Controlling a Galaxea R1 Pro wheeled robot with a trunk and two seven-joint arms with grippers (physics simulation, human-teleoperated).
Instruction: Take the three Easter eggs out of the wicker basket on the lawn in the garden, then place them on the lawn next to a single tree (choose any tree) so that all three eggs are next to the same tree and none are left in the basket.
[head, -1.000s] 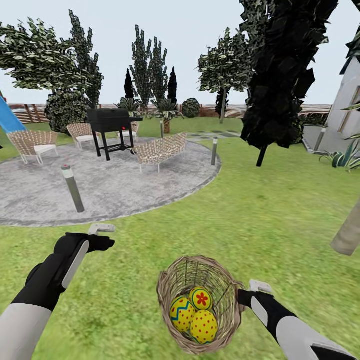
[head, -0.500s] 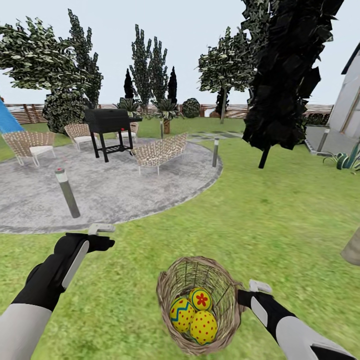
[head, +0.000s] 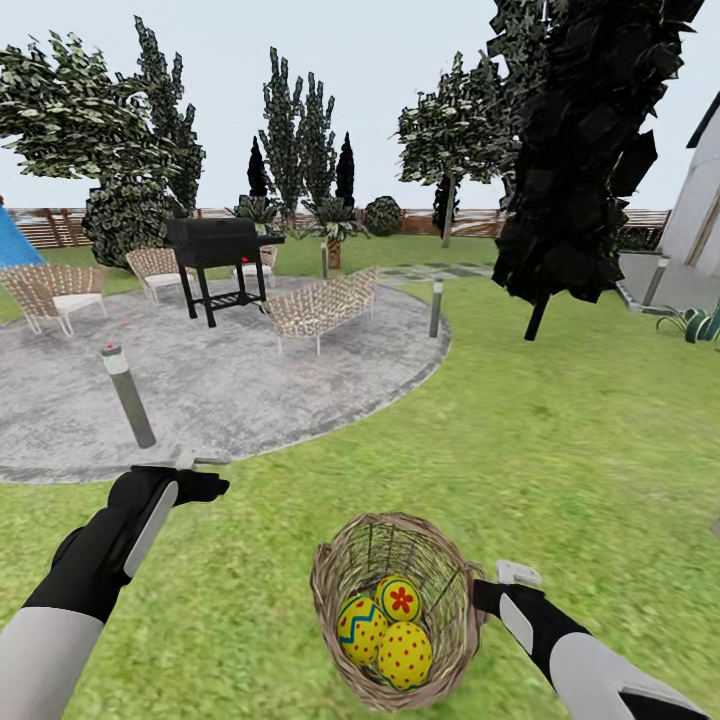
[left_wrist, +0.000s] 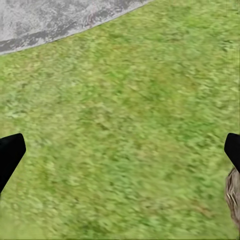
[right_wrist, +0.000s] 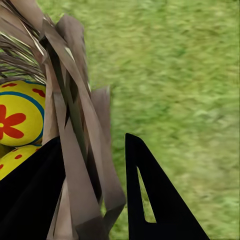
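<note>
The wicker basket (head: 335, 572) is near the bottom of the head view, tilted, over the lawn (head: 560, 440). My right gripper (head: 484, 597) is shut on its right rim. In the right wrist view, the gripper (right_wrist: 92, 195) has its black fingers (right_wrist: 150, 200) on either side of the woven rim (right_wrist: 75, 150). Three yellow Easter eggs lie inside: a blue-zigzag one (head: 362, 628), a red-flower one (head: 399, 598) and a red-dotted one (head: 407, 655). My left gripper (head: 208, 474) stands open over bare grass, left of the basket. A tree with a pale grey trunk (head: 447, 212) stands far back.
A grey paved patio (head: 250, 380) with wicker chairs (head: 320, 305), a black grill (head: 215, 245) and short bollards (head: 128, 395) lies ahead on the left. A dark tree with a thin black trunk (head: 537, 318) stands ahead on the right. A white house wall (head: 700, 210) is at the right edge.
The camera has moved forward: the bollard slid left, the dark tree slid right, and a pale trunk left the right edge. Arms, basket and eggs hold their places in the view.
</note>
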